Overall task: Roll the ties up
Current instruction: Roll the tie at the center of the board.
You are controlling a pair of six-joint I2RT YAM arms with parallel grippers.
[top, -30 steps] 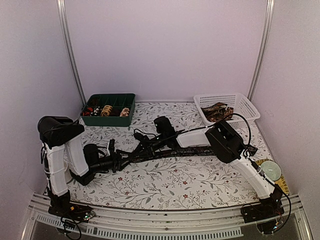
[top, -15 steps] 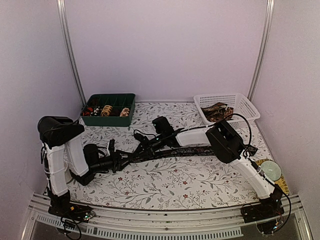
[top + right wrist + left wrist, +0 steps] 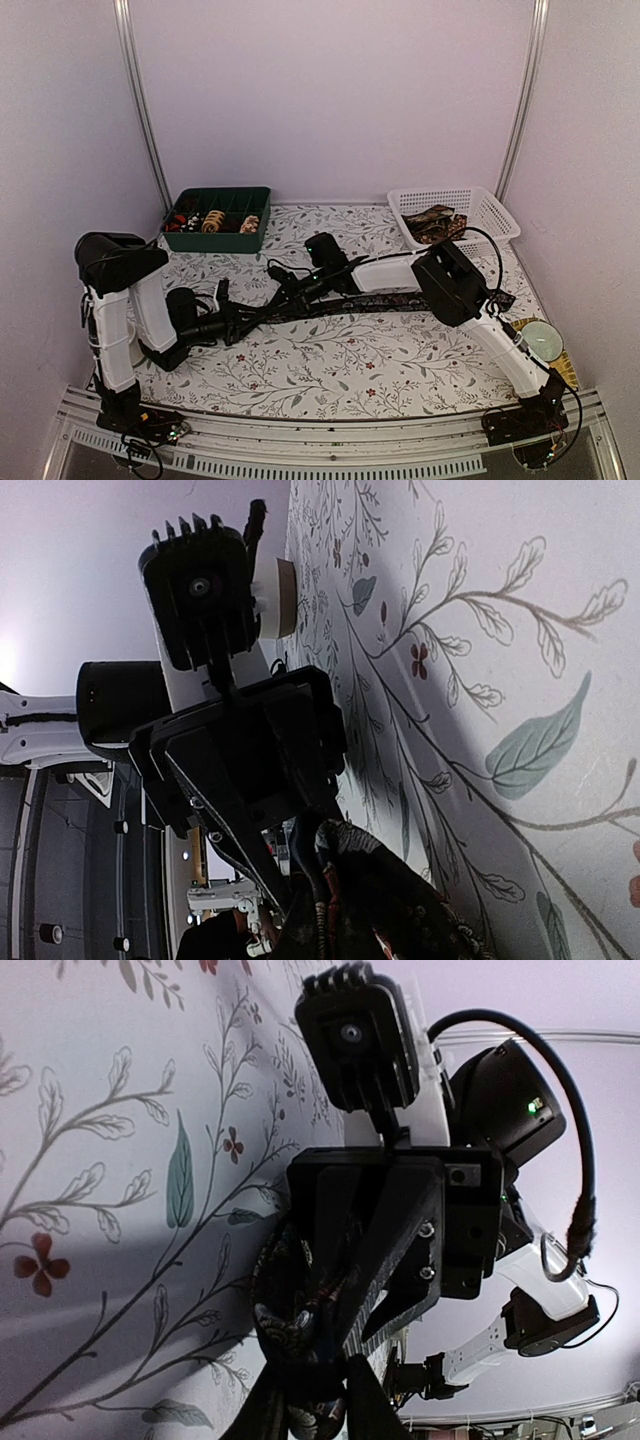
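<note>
- The tie [image 3: 400,302] lies flat on the table [image 3: 330,370], with its long axis from left to right and its free length toward the right side.
- Its coiled end sits between the two grippers, which face each other.
- Right gripper [image 3: 282,290]: jaws together, clamped on the tie.
- Left gripper [image 3: 238,320]: jaws close around the coil and seemingly pinching it (its wrist view shows the fabric between the fingers).
- The left arm is nearer the coil, so I judge the rolling should go rightward.

Green tray [image 3: 212,243], white basket [image 3: 497,214]
</note>
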